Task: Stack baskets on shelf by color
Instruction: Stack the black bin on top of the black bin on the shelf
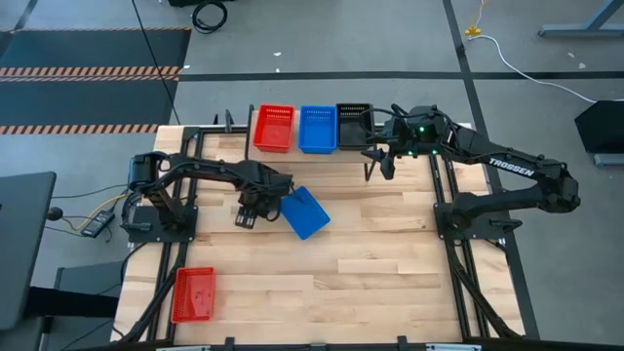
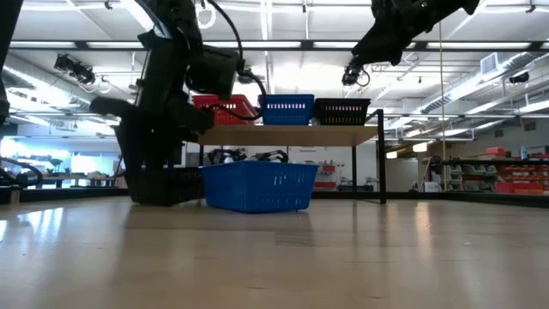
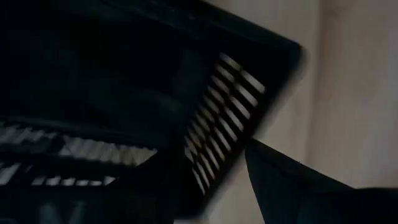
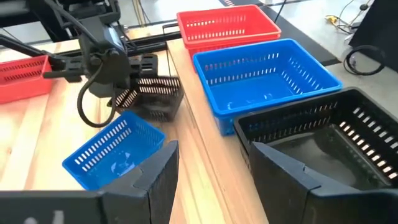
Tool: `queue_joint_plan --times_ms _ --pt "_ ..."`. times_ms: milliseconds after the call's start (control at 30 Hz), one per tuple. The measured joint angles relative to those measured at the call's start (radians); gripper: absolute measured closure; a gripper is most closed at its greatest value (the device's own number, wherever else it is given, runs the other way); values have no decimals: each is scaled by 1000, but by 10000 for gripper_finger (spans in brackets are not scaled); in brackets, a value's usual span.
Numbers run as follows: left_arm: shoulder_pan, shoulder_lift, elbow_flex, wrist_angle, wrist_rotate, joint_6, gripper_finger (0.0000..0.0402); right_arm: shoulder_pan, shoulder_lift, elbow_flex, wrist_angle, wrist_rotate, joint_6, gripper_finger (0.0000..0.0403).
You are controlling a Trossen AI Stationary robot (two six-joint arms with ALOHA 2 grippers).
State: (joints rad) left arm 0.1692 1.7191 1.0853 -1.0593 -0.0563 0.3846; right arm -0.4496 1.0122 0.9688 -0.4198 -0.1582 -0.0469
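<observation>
On the shelf [image 2: 292, 135] at the table's far edge stand a red basket [image 1: 274, 128], a blue basket [image 1: 318, 129] and a black basket [image 1: 354, 124] side by side. A loose blue basket [image 1: 304, 214] rests on its base on the tabletop. Beside it, on its left, a black basket [image 4: 152, 96] sits on the table under my left gripper [image 1: 250, 210]. That gripper is open and points down, with one slotted wall [image 3: 224, 124] of the black basket between its fingers. My right gripper [image 4: 211, 177] is open and empty, in the air by the shelf's black basket.
A red basket [image 1: 193, 293] lies on the table at the near left corner. Black arm frames run along the table's left and right sides. Bare wood stretches across the middle and near right of the table [image 1: 390, 273].
</observation>
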Motion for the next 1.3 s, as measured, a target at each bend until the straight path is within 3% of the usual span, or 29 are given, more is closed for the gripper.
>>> queue_joint_plan --times_ms 300,400,567,700,933,1300 --pt "13 0 -46 131 -37 19 223 4 0 0 1 10 4 202" --pt "7 0 -46 124 -37 -12 265 4 0 0 3 11 4 202" --pt "-32 0 -41 74 -17 -99 383 4 0 0 3 11 2 202" --pt "-90 0 -9 -47 -4 -190 392 4 0 0 3 11 1 202" --pt "-192 0 263 -299 -32 -301 394 4 0 0 2 11 -1 202" --pt "-211 0 793 -370 -172 -320 395 4 0 0 -25 7 2 202"
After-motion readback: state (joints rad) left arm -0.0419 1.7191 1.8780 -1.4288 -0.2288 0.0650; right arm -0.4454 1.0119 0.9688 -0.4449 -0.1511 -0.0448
